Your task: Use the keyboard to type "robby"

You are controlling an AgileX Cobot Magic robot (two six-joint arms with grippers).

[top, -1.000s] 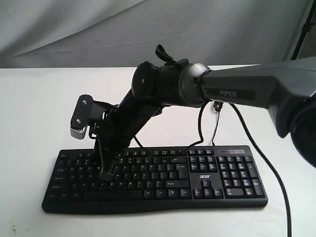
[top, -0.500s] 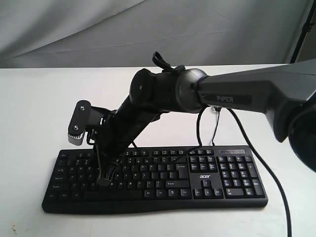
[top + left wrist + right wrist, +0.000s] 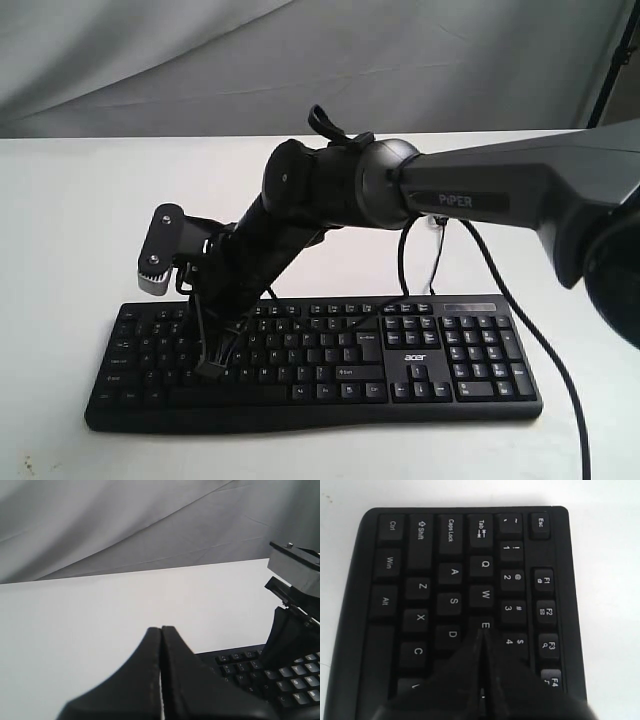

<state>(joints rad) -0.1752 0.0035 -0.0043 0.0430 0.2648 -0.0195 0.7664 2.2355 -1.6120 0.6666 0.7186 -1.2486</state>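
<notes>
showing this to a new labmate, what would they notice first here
First, the big dark right arm marked PIPER, reaching in from the right of the exterior view. Its right hand, fingers pressed together, points down at the left letter keys of the wide black keyboard on the white table; the right wrist view puts its tip by the E key.

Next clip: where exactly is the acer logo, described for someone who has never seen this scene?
Start at the black keyboard lying on the white table. Go to its right part, just left of the number pad. There, on a keyless patch above the arrow keys, sits the acer logo, the only white brand lettering among small key legends.
</notes>
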